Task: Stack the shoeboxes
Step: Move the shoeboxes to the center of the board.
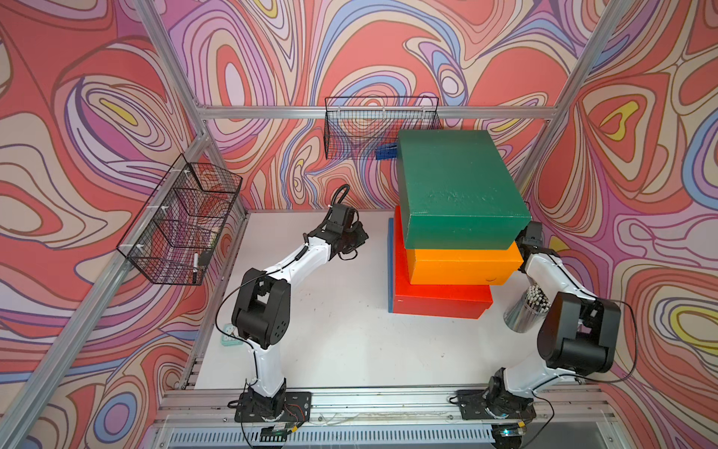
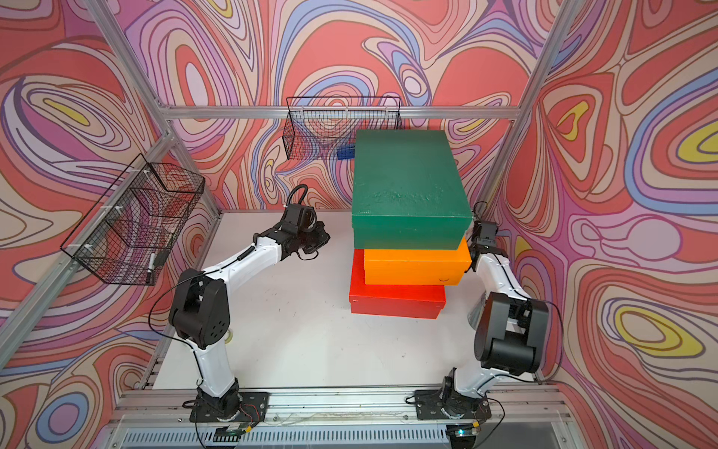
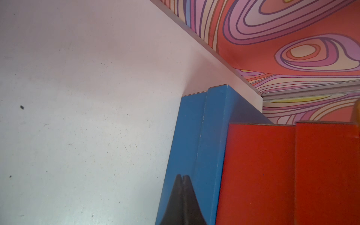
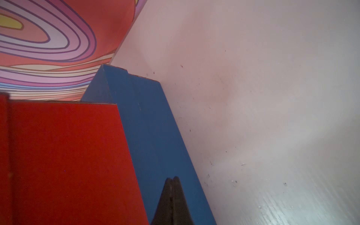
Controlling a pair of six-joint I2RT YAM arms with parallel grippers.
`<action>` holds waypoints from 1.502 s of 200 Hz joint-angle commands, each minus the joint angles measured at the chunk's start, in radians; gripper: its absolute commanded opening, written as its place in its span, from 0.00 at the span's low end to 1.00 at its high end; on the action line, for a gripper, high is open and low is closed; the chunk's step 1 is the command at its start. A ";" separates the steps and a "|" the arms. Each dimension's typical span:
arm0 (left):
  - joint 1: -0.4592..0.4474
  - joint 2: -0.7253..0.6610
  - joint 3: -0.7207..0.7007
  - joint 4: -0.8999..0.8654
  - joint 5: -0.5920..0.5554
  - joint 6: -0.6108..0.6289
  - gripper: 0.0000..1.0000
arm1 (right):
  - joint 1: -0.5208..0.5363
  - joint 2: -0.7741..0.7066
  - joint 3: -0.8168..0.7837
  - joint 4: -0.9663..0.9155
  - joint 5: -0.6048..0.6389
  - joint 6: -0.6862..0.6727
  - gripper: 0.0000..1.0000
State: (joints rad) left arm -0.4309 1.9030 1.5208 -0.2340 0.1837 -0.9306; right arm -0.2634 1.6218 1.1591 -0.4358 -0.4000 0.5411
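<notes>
The shoeboxes stand in one pile at the back right of the table. In both top views the green one (image 1: 458, 186) (image 2: 408, 182) is on top, above the orange (image 1: 462, 266) (image 2: 415, 268) and the red (image 1: 439, 303) (image 2: 392, 301). The blue one (image 1: 390, 264) is at the bottom, showing only a sliver. My left gripper (image 1: 362, 237) (image 3: 182, 176) is shut and empty, pointing at the blue box's side (image 3: 204, 136) beside the red box (image 3: 272, 165), a short gap away. My right gripper (image 4: 172, 178) is shut and empty by the pile's other side, near the blue (image 4: 152, 126) and red (image 4: 68, 155) boxes. The green box hides its tips in the top views.
A black wire basket (image 1: 182, 221) holding a marker (image 1: 195, 264) hangs on the left wall. Another basket (image 1: 373, 128) on the back wall holds a blue thing (image 1: 386, 151). A metal cup of pens (image 1: 528, 311) stands by my right arm.
</notes>
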 commanded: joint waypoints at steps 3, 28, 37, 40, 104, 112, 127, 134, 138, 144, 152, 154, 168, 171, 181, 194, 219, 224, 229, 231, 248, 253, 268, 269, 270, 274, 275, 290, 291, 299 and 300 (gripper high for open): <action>0.006 0.049 0.036 0.064 0.031 -0.046 0.03 | 0.027 0.032 -0.012 0.058 0.016 0.018 0.00; 0.004 0.094 0.036 0.103 0.061 -0.079 0.03 | 0.061 0.062 -0.042 0.103 0.009 0.042 0.00; 0.004 0.108 0.037 0.113 0.071 -0.086 0.03 | 0.076 0.073 -0.050 0.116 0.005 0.050 0.00; 0.004 0.112 0.039 0.113 0.074 -0.087 0.03 | 0.080 0.076 -0.051 0.120 0.002 0.052 0.00; -0.007 0.147 0.024 0.109 0.077 -0.092 0.02 | 0.187 0.140 -0.049 0.156 0.018 0.084 0.00; -0.006 0.141 0.010 0.110 0.070 -0.090 0.02 | 0.197 0.142 -0.053 0.161 0.018 0.089 0.00; -0.002 0.129 -0.022 0.111 0.059 -0.089 0.02 | 0.222 0.144 -0.054 0.168 0.026 0.098 0.00; 0.000 0.124 -0.037 0.115 0.058 -0.088 0.02 | 0.237 0.144 -0.056 0.171 0.033 0.102 0.00; 0.002 0.122 -0.045 0.119 0.059 -0.091 0.02 | 0.244 0.144 -0.056 0.172 0.038 0.105 0.00; 0.004 0.120 -0.058 0.126 0.061 -0.095 0.02 | 0.252 0.144 -0.056 0.175 0.044 0.107 0.00; 0.007 0.113 -0.076 0.135 0.063 -0.096 0.02 | 0.262 0.144 -0.056 0.181 0.044 0.115 0.00; 0.007 0.112 -0.079 0.136 0.063 -0.097 0.02 | 0.263 0.144 -0.056 0.182 0.044 0.117 0.00; 0.009 0.098 -0.107 0.144 0.061 -0.096 0.02 | 0.279 0.173 -0.052 0.191 0.044 0.126 0.00; 0.010 0.093 -0.115 0.145 0.060 -0.095 0.02 | 0.283 0.175 -0.052 0.193 0.045 0.127 0.00; 0.013 0.079 -0.140 0.153 0.056 -0.095 0.01 | 0.301 0.183 -0.048 0.201 0.049 0.135 0.00; 0.020 0.060 -0.170 0.159 0.051 -0.093 0.02 | 0.331 0.197 -0.043 0.214 0.055 0.145 0.00; 0.039 0.021 -0.233 0.169 0.046 -0.091 0.01 | 0.403 0.240 -0.020 0.235 0.063 0.173 0.00; 0.044 0.014 -0.244 0.171 0.045 -0.090 0.01 | 0.417 0.248 -0.016 0.243 0.064 0.179 0.00; 0.049 0.005 -0.254 0.169 0.042 -0.086 0.01 | 0.430 0.257 -0.011 0.248 0.064 0.186 0.00; 0.050 0.002 -0.258 0.168 0.041 -0.086 0.01 | 0.436 0.260 -0.010 0.251 0.065 0.190 0.00; 0.067 -0.019 -0.290 0.168 0.036 -0.079 0.01 | 0.475 0.285 0.008 0.264 0.071 0.208 0.00; 0.072 -0.027 -0.299 0.167 0.037 -0.076 0.01 | 0.485 0.291 0.013 0.266 0.071 0.212 0.00; 0.088 -0.045 -0.326 0.166 0.034 -0.070 0.01 | 0.509 0.306 0.033 0.269 0.073 0.222 0.00; 0.088 -0.046 -0.329 0.166 0.033 -0.069 0.01 | 0.511 0.306 0.034 0.270 0.074 0.222 0.00; 0.090 -0.047 -0.331 0.166 0.033 -0.068 0.01 | 0.512 0.308 0.035 0.269 0.074 0.223 0.00; 0.094 -0.052 -0.339 0.166 0.033 -0.067 0.01 | 0.517 0.309 0.040 0.269 0.074 0.224 0.00; 0.096 -0.053 -0.341 0.165 0.032 -0.067 0.01 | 0.518 0.310 0.042 0.269 0.075 0.224 0.00; 0.115 -0.066 -0.371 0.172 0.034 -0.064 0.01 | 0.532 0.319 0.059 0.270 0.077 0.229 0.00; 0.117 -0.066 -0.374 0.173 0.034 -0.064 0.01 | 0.534 0.320 0.059 0.270 0.078 0.229 0.00; 0.130 -0.070 -0.384 0.177 0.040 -0.063 0.01 | 0.540 0.327 0.069 0.269 0.081 0.230 0.00; 0.131 -0.071 -0.385 0.177 0.040 -0.063 0.01 | 0.541 0.327 0.070 0.269 0.081 0.230 0.00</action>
State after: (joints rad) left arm -0.2932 1.8706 1.1679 -0.0963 0.1867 -1.0138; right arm 0.2008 1.8954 1.2083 -0.1593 -0.3004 0.7616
